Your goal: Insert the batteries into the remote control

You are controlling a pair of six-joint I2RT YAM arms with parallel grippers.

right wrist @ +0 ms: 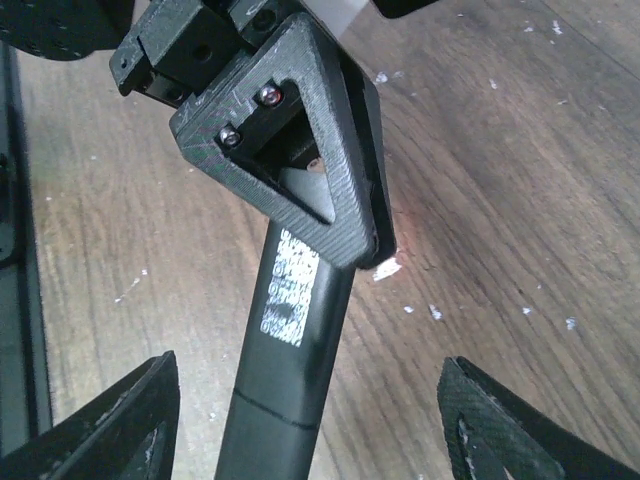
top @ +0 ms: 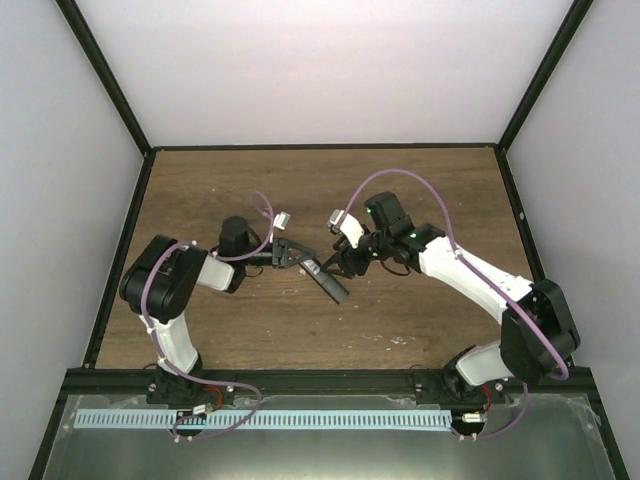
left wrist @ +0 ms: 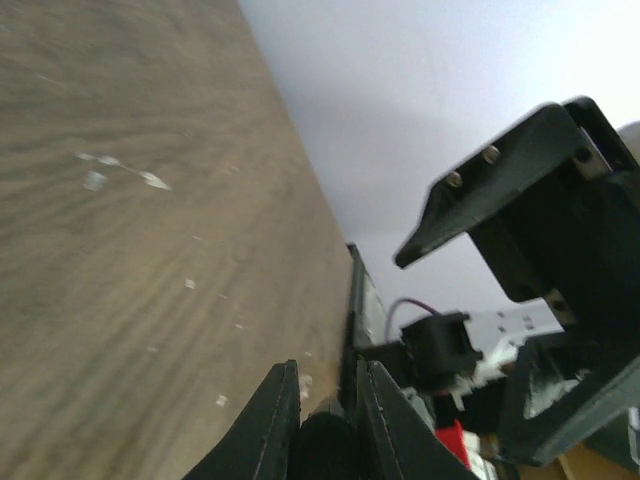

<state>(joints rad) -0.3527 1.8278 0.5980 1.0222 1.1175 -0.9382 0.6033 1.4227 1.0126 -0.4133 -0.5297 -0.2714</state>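
Observation:
The remote control (top: 328, 281) is a slim black bar held above the wooden table, slanting down to the right. My left gripper (top: 300, 258) is shut on its upper end; in the left wrist view the fingers (left wrist: 272, 432) pinch the dark bar (left wrist: 325, 445). In the right wrist view the remote (right wrist: 285, 360) shows its back with a white label, hanging from the left gripper's fingers (right wrist: 330, 190). My right gripper (right wrist: 310, 430) is open, one finger on each side of the remote and not touching it; it also shows in the top view (top: 340, 262). No battery is in view.
The wooden table (top: 420, 190) is bounded by a black frame and pale walls. The right gripper's black body (left wrist: 560, 250) fills the right of the left wrist view. A metal rail (top: 300, 420) runs along the near edge by the arm bases.

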